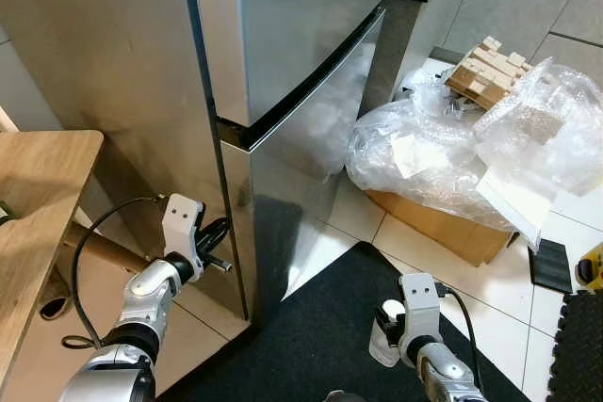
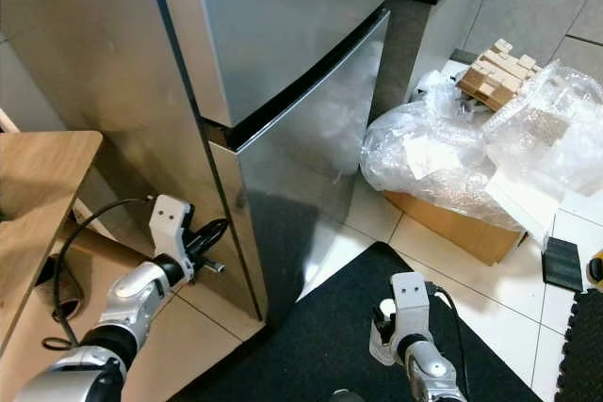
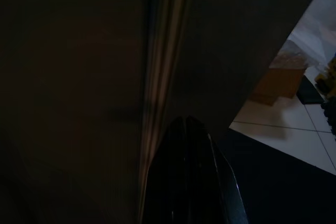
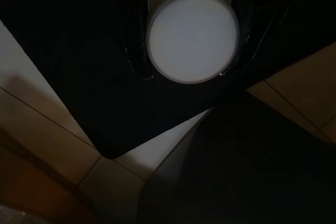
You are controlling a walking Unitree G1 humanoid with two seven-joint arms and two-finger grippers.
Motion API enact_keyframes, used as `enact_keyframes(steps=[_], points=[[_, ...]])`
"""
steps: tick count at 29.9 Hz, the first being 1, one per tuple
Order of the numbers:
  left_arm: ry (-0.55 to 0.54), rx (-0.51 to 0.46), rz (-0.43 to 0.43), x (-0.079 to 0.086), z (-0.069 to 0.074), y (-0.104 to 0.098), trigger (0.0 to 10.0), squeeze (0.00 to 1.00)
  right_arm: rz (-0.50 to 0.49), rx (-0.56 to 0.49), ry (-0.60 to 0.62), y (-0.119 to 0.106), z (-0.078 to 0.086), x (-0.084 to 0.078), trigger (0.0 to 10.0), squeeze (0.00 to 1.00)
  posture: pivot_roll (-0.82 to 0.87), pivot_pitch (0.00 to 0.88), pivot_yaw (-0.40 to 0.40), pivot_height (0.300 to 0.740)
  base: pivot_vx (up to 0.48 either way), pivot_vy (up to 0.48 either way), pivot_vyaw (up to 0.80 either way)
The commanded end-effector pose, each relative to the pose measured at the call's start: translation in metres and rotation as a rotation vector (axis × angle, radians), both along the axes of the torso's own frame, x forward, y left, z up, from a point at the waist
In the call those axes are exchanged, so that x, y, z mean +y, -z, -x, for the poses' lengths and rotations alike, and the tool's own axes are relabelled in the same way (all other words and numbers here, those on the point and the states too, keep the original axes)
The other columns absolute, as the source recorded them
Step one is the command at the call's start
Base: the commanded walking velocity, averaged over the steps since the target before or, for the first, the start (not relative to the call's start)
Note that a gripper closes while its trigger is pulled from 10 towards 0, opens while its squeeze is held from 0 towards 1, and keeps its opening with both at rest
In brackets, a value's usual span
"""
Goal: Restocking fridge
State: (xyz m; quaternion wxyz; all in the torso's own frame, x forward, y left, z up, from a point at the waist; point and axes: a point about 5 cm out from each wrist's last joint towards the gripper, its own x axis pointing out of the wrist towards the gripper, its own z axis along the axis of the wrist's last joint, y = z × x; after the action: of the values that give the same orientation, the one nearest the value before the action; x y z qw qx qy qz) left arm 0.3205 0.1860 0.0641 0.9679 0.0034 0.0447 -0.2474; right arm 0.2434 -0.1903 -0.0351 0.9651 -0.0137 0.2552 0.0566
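Left eye view: tall stainless fridge (image 1: pixel 283 54) w/ two doors, both shut; dark seam btwn upper and lower door runs diagonally across the pic. Steel is brushed, w/ pale reflections of the plastic wrap on the lower door (image 1: pixel 301 195).

Left gripper (image 1: pixel 219 237) is up at the lower door's edge, near the corner where door meets the fridge's side panel. Black fingers look pressed together, jaws closed on nothing, tips touching or just beside the door edge; can't tell which. Left wrist view is v. dark: closed finger tips against the steel, w/ a pale vertical strip of the edge.

Right gripper (image 1: pixel 388 327) hangs low over the black floor mat (image 1: pixel 320 327), jaws clamped on a white bottle (image 4: pixel 191 35). Right wrist view shows the bottle's round white lid, pale and plain, no label readable, held btwn the dark fingers. Bottle is well apart from the fridge, off to the robot's right.

Wooden table (image 1: pixel 38 204) at the left. On the right, a cardboard box (image 1: pixel 443 228) heaped w/ clear bubble wrap (image 1: pixel 452 148); a small wooden pallet piece (image 1: pixel 485 71) sits on top.
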Motion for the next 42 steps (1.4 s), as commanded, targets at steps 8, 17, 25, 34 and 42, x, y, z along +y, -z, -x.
enact_keyframes(steps=[8,17,25,34,42], points=[[-0.017,0.001,0.006,-0.005,-0.008,-0.005,10.0,0.0,-0.006,0.005,0.021,0.002,0.003,-0.001,10.0,0.0,-0.14,0.087,-0.019,0.725,0.0,0.0,0.0],[-0.063,-0.037,-0.014,-0.004,-0.015,-0.014,10.0,0.0,-0.007,0.0,0.021,0.001,0.002,-0.001,10.0,0.0,-0.14,0.09,-0.021,0.725,0.0,0.0,0.0],[-0.143,-0.047,-0.021,0.008,-0.017,-0.017,10.0,0.0,-0.005,-0.002,0.019,0.001,0.002,-0.002,10.0,0.0,-0.14,0.091,-0.024,0.725,0.0,0.0,0.0],[-0.169,-0.042,0.019,0.007,-0.019,-0.018,10.0,0.0,-0.003,-0.006,0.016,0.0,0.0,-0.002,10.0,0.0,-0.15,0.094,-0.027,0.725,0.0,0.0,0.0],[-0.159,-0.051,0.029,-0.004,-0.025,-0.023,10.0,0.0,0.0,-0.012,0.02,-0.002,-0.001,-0.004,10.0,0.0,-0.15,0.099,-0.023,0.725,0.0,0.0,0.0]])
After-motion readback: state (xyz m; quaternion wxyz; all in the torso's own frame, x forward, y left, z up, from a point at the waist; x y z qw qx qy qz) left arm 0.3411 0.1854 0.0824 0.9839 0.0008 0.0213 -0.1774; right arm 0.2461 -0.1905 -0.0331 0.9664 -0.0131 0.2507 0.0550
